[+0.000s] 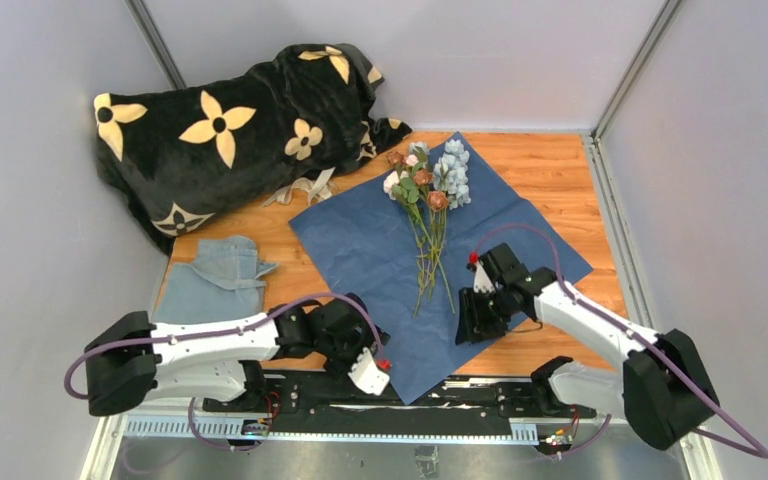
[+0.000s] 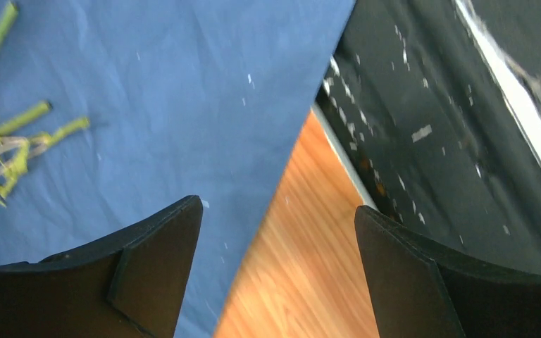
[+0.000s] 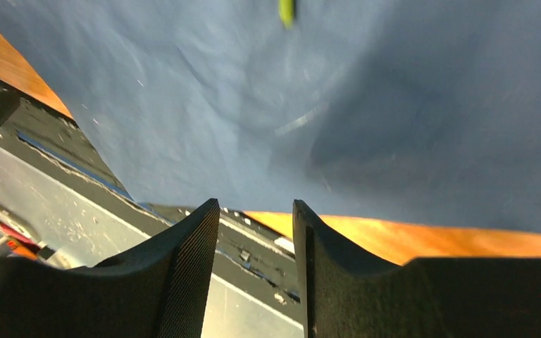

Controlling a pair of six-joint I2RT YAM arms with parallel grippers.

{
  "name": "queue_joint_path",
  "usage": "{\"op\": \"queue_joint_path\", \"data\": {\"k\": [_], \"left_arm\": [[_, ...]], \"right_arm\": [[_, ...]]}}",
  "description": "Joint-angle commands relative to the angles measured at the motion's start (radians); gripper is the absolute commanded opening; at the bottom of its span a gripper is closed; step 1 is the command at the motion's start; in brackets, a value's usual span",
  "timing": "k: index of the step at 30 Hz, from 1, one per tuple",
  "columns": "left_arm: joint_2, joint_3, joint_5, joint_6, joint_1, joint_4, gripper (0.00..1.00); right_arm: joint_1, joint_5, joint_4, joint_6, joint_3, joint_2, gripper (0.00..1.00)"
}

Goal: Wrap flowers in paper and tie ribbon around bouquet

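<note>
The blue paper (image 1: 360,240) lies flat as a diamond on the wooden table. The flowers (image 1: 430,180) rest loose on it, blooms far, green stems (image 2: 14,141) toward me. The beige ribbon (image 1: 305,188) is crumpled beside the blanket, off the paper. My left gripper (image 1: 348,335) points down, open wide, straddling the paper's (image 2: 183,91) near-left edge (image 2: 278,205). My right gripper (image 1: 475,322) is closing over the paper's (image 3: 253,91) near-right edge (image 3: 255,204), with nothing between its fingers. One stem tip (image 3: 287,10) shows at the top of the right wrist view.
A black blanket (image 1: 230,120) with cream flower prints is heaped at the back left. A grey-blue cloth (image 1: 215,280) lies at the left. The black base rail (image 1: 400,400) runs along the near edge, close to the paper's near corner. Grey walls close in the table (image 1: 540,160).
</note>
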Motion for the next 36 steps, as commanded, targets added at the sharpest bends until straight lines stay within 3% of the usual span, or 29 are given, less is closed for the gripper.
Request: {"op": "queue_joint_path", "data": {"k": [1, 8, 17, 21, 28, 30, 36], "left_arm": [[0.064, -0.037, -0.080, -0.091, -0.109, 0.366, 0.89], [0.132, -0.112, -0.111, -0.019, -0.287, 0.417, 0.92], [0.215, -0.112, -0.133, -0.085, -0.305, 0.542, 0.91], [0.214, -0.110, -0.209, -0.143, -0.305, 0.635, 0.89], [0.176, -0.116, -0.254, -0.210, -0.301, 0.652, 0.54], [0.167, -0.122, -0.262, -0.216, -0.293, 0.681, 0.35], [0.160, -0.128, -0.251, -0.220, -0.247, 0.698, 0.01]], "right_arm": [[0.044, -0.051, -0.011, 0.193, -0.134, -0.111, 0.47], [0.110, -0.048, 0.101, 0.319, -0.210, -0.163, 0.45], [0.173, -0.040, 0.214, 0.366, -0.246, -0.088, 0.44], [0.176, -0.053, 0.212, 0.348, -0.219, -0.080, 0.44], [0.177, -0.070, 0.149, 0.251, -0.147, -0.066, 0.44], [0.175, -0.064, 0.108, 0.212, -0.102, -0.045, 0.44], [0.151, 0.049, -0.052, 0.074, 0.095, 0.019, 0.45]]}}
